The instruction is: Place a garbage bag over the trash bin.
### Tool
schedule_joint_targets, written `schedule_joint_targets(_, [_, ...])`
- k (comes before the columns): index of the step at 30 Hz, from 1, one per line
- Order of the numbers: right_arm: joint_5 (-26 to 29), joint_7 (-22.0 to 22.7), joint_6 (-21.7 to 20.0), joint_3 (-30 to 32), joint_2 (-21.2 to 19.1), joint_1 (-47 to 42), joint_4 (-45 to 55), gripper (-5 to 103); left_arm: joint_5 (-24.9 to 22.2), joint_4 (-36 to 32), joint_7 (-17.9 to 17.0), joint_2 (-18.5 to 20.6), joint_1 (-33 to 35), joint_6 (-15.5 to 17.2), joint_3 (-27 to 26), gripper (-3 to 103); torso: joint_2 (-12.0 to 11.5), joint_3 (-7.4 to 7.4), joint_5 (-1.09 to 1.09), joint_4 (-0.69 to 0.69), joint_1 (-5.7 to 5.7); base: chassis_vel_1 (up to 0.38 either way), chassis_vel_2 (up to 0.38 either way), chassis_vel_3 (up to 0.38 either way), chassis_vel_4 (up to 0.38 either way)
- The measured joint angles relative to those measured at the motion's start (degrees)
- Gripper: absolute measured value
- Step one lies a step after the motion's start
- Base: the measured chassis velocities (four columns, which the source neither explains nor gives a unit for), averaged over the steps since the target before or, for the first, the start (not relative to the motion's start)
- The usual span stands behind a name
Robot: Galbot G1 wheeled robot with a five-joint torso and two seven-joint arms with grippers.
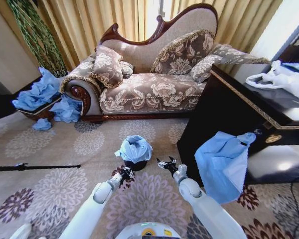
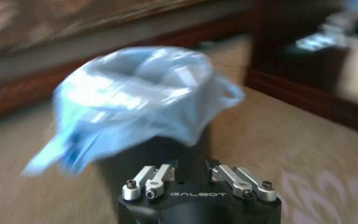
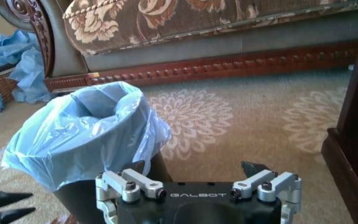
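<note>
The left gripper [image 1: 128,173] hangs low over the carpet just beside the near left side of the trash bin [image 1: 137,165]; its fingers stand apart and hold nothing. In the left wrist view the left gripper [image 2: 192,164] has its finger bases set a little apart, just in front of the bin's dark wall [image 2: 154,161]. The right gripper [image 1: 165,164] sits just off the bin's right side, its black fingers [image 1: 162,162] spread and empty. In the right wrist view one dark fingertip [image 3: 254,168] rises clear of the carpet, with the bin's wall [image 3: 79,198] off to the side of the right gripper [image 3: 195,169].

The garbage bag [image 1: 133,148] sits over the bin's mouth, its light blue plastic folded down around the rim and hanging part way down the sides, with the black base showing below. Its opening [image 3: 101,100] gapes upward, and the hem [image 3: 61,163] hangs unevenly, loose at one side.

Bare patterned carpet [image 1: 94,142] lies open between the bin and the sofa [image 1: 149,89], and to the left, where a black rod [image 1: 35,167] lies on the floor. To the right a dark wooden cabinet [image 1: 224,114] stands near the right arm, with a larger blue plastic sheet [image 1: 222,164] hanging at its edge. Crumpled blue bags [image 1: 40,92] lie heaped by the sofa's left end.
</note>
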Motion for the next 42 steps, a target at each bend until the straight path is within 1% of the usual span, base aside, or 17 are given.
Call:
schedule_joint_targets(1, [-0.10,-0.08,0.03,0.15,0.00,-0.22,0.09,100,-3.17,-0.85,-3.60,-0.65,1.07,1.51,0.00,31,0.00,0.00,0.00,0.00,0.00,0.000,0.000,0.000,0.000])
schedule_joint_targets(2, [-0.10,-0.08,0.03,0.15,0.00,-0.22,0.09,100,-3.17,-0.85,-3.60,-0.65,1.07,1.51,0.00,31,0.00,0.00,0.00,0.00,0.00,0.000,0.000,0.000,0.000])
schedule_joint_targets(6, [-0.32,-0.41,0.12,0.73,-0.11,-0.63,0.22,100,-6.85,-4.14,-11.75,-2.36,4.62,3.80,-0.51,48,0.00,0.00,0.00,0.01,0.00,0.000,0.000,0.000,0.000])
schedule_joint_targets(7, [-0.32,-0.41,0.12,0.73,-0.11,-0.63,0.22,100,-6.85,-4.14,-11.75,-2.36,4.62,3.80,-0.51,48,0.00,0.00,0.00,0.01,0.00,0.000,0.000,0.000,0.000])
schedule_joint_targets(11, [-0.87,-0.75,0.22,0.89,0.27,-0.70,0.14,100,-10.60,-5.09,-14.53,-3.88,5.13,4.29,-0.82,70,0.00,0.00,0.00,0.00,0.00,0.000,0.000,0.000,0.000])
schedule_joint_targets(13, [-0.97,-0.79,0.25,0.88,0.36,-0.75,0.10,100,-11.27,-5.08,-14.97,-4.15,4.86,4.34,-0.82,70,0.00,0.00,0.01,0.01,0.00,0.000,0.000,0.000,0.000])
schedule_joint_targets(15, [-1.31,-0.94,0.36,0.92,0.50,-1.03,0.03,100,-12.94,-4.56,-15.77,-4.85,3.66,4.85,-0.78,81,0.00,0.00,0.00,0.00,0.00,0.000,0.000,0.000,0.000])
schedule_joint_targets(16, [-1.31,-0.94,0.36,0.92,0.50,-1.03,0.03,100,-12.94,-4.56,-15.77,-4.85,3.66,4.85,-0.78,81,0.00,0.00,0.00,0.00,0.00,0.000,0.000,0.000,0.000])
schedule_joint_targets(20, [-1.45,-1.13,0.44,1.23,0.35,-1.56,0.20,100,-12.33,-3.00,-15.07,-5.02,1.89,4.43,-1.01,96,0.00,0.00,0.00,0.00,0.00,0.000,0.000,0.000,0.000])
schedule_joint_targets(22, [-1.47,-1.28,0.46,1.64,0.19,-1.82,0.30,100,-6.60,-1.12,-12.17,-4.52,0.81,0.31,-1.63,102,0.00,0.00,-0.01,-0.01,0.00,0.000,0.000,0.000,0.000])
schedule_joint_targets(24, [-1.47,-1.49,0.47,2.02,0.07,-2.05,0.38,100,5.55,1.08,-9.01,-3.50,-0.10,-6.76,-2.97,100,0.00,0.00,0.00,0.00,0.00,0.000,0.000,0.000,0.000])
schedule_joint_targets(25, [-1.47,-1.49,0.47,2.02,0.07,-2.05,0.38,100,5.55,1.08,-9.01,-3.50,-0.10,-6.76,-2.97,100,0.00,0.00,0.00,0.00,0.00,0.000,0.000,0.000,0.000])
schedule_joint_targets(26, [-1.49,-1.58,0.48,2.25,0.06,-2.17,0.39,100,11.82,1.86,-6.73,-2.82,-0.38,-10.80,-4.15,98,0.00,0.00,-0.01,0.00,0.00,0.000,0.000,0.000,0.000])
schedule_joint_targets(28, [-1.58,-1.83,0.57,2.64,0.07,-2.42,0.39,100,17.97,1.85,-4.51,-1.47,-0.02,-14.81,-5.54,97,0.00,0.00,0.00,-0.01,0.00,0.000,0.000,0.000,0.000])
schedule_joint_targets(31, [-1.74,-2.19,0.62,2.83,0.12,-2.54,0.29,100,20.19,1.39,-3.77,-0.64,0.81,-16.23,-6.41,93,0.00,0.00,0.00,0.01,0.00,0.000,0.000,0.000,0.000])
schedule_joint_targets(36, [-1.97,-2.41,0.79,2.64,0.55,-2.42,-0.07,100,22.25,1.22,-3.76,-0.27,1.45,-17.45,-7.27,99,0.00,0.00,0.00,0.01,0.00,0.000,0.000,0.000,0.000])
schedule_joint_targets(42, [-2.03,-2.41,0.81,2.42,0.57,-2.34,-0.02,100,23.45,3.64,-5.02,-1.49,-0.29,-18.29,-6.95,93,0.00,0.00,0.00,-0.01,0.00,0.000,0.000,0.000,0.000])
